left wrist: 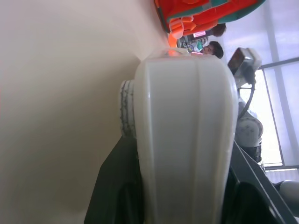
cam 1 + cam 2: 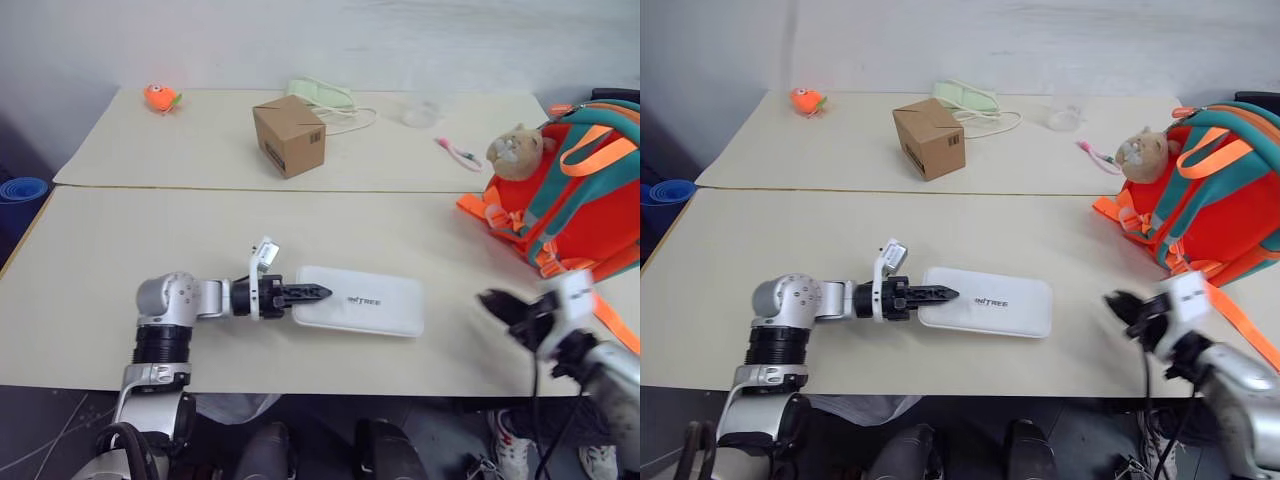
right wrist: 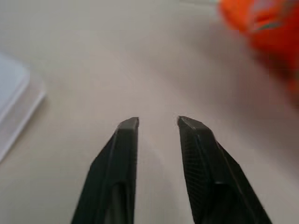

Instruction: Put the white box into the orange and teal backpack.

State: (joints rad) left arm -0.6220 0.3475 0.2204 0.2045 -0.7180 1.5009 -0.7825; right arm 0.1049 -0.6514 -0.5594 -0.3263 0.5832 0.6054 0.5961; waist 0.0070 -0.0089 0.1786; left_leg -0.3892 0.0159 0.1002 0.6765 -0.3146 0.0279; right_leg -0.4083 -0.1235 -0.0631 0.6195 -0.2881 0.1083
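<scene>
Flanking white box [image 2: 360, 301]: both grippers

You are looking at what appears to be a lab or office workroom: two plain pale tables [image 2: 120, 230] pushed together against a bare white wall [image 2: 330, 40], a dark floor below. A cardboard box [image 2: 290, 135], a rolled blue mat [image 2: 20, 190] at the side, and tall bright windows [image 1: 280, 107] with a seated person [image 1: 216, 47] suggest a testing space rather than a home.
</scene>
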